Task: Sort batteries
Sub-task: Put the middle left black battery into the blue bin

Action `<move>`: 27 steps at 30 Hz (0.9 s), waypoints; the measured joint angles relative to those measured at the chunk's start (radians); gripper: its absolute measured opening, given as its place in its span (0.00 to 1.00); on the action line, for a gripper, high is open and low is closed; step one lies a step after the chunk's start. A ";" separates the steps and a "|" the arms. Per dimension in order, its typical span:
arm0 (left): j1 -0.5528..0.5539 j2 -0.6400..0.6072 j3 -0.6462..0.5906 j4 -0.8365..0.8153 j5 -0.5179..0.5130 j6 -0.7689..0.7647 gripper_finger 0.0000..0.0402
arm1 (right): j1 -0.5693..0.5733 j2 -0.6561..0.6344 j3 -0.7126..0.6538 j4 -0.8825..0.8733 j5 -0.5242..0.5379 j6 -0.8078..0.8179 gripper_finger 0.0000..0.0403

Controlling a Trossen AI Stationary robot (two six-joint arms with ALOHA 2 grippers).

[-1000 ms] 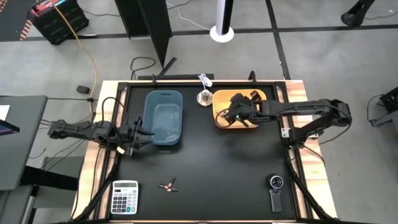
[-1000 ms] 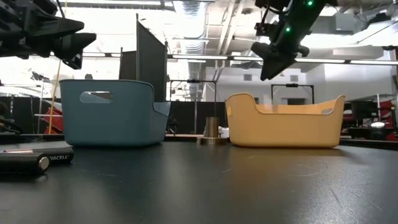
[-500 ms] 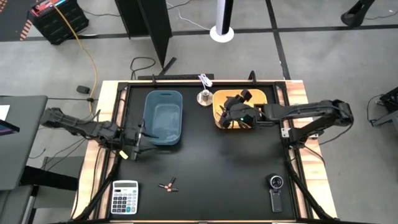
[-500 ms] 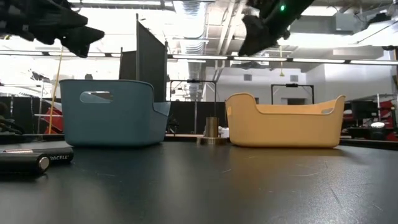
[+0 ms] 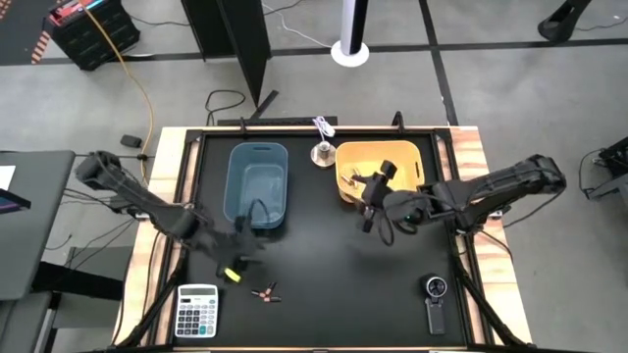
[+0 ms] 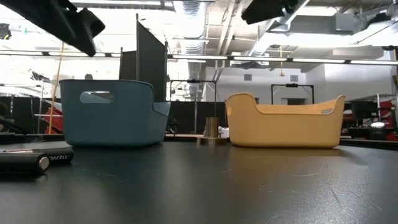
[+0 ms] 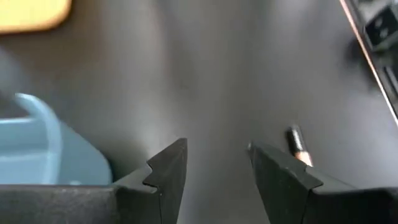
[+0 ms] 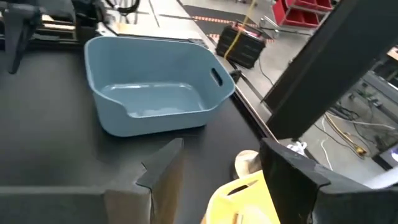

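Note:
A small cluster of batteries (image 5: pixel 263 291) lies flat on the black table near its near edge; the low view shows them at the left as dark cylinders (image 6: pixel 32 160). My left gripper (image 5: pixel 251 251) hovers open just beyond them, off the blue bin's (image 5: pixel 258 186) near side. In the left wrist view one battery (image 7: pixel 297 144) shows past its open fingers (image 7: pixel 214 158). My right gripper (image 5: pixel 368 203) hangs open over the table just nearward of the yellow bin (image 5: pixel 378 167). In the right wrist view its fingers (image 8: pixel 217 158) face the blue bin (image 8: pixel 155 93).
A calculator (image 5: pixel 197 311) sits at the near left corner. A black device with a round dial (image 5: pixel 435 299) lies near the right. A small metal bell-like object with a white cord (image 5: pixel 322 152) stands between the two bins. Bare black table lies between the bins and the batteries.
My left gripper has swung from beside the blue bin's left wall toward the near edge and to the right, ending close to the batteries. My right gripper has moved from above the yellow bin toward the near edge and has risen. Bins and batteries have stayed put.

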 joint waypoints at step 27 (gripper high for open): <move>-0.330 0.416 0.203 -0.175 0.082 -0.486 0.42 | 0.254 0.061 -0.061 0.186 0.141 0.077 0.56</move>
